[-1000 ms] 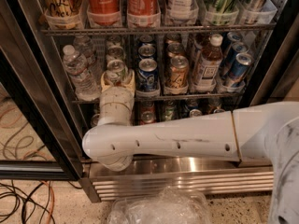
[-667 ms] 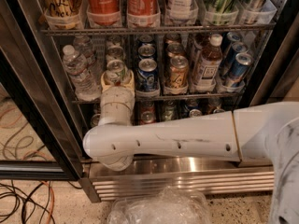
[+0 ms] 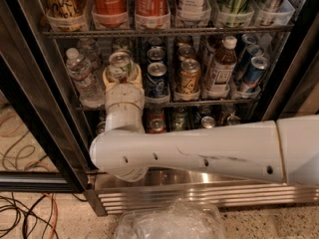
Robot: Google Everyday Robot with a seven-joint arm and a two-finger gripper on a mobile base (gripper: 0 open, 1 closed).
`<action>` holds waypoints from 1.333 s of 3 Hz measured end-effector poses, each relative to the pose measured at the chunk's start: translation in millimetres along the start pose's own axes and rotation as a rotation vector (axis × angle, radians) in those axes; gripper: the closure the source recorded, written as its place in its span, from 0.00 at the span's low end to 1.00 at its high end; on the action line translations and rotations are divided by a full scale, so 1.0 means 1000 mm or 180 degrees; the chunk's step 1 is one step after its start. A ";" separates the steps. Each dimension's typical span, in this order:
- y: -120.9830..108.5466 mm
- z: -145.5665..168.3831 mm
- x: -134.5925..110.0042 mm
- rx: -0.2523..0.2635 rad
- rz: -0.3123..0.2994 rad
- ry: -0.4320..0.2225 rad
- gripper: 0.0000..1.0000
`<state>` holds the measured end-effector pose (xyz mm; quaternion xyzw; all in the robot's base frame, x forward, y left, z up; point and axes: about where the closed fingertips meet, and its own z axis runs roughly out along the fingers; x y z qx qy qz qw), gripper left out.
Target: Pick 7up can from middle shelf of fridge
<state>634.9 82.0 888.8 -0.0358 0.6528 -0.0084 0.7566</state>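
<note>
1. Silver-topped with green print, the 7up can (image 3: 119, 64) is held above the front of the middle shelf (image 3: 199, 103) of the fridge (image 3: 209, 195), just left of a blue can (image 3: 157, 79). It is upright, long axis vertical, pull-tab top facing up.
2. The claw (image 3: 120, 72) reaches in from below and is closed on the can, a cream pad against each flank.
3. The grasp looks made, so the step in hand is the withdrawal. It calls for a slight lift, then a straight pull back over the front rail, clear of the neighbours.

A clear water bottle (image 3: 82, 77) stands just left of the pincer (image 3: 120, 78). To its right sit a blue can (image 3: 157, 79), a gold-orange can (image 3: 189, 77) and a white-capped brown bottle (image 3: 220, 66). Red Coca-Cola cans (image 3: 109, 1) line the rack above. On the floor, cables (image 3: 22, 215) lie left of crumpled clear plastic (image 3: 169, 224).
</note>
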 end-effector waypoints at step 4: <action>-0.025 -0.065 -0.038 -0.1036 0.0508 0.0320 1.00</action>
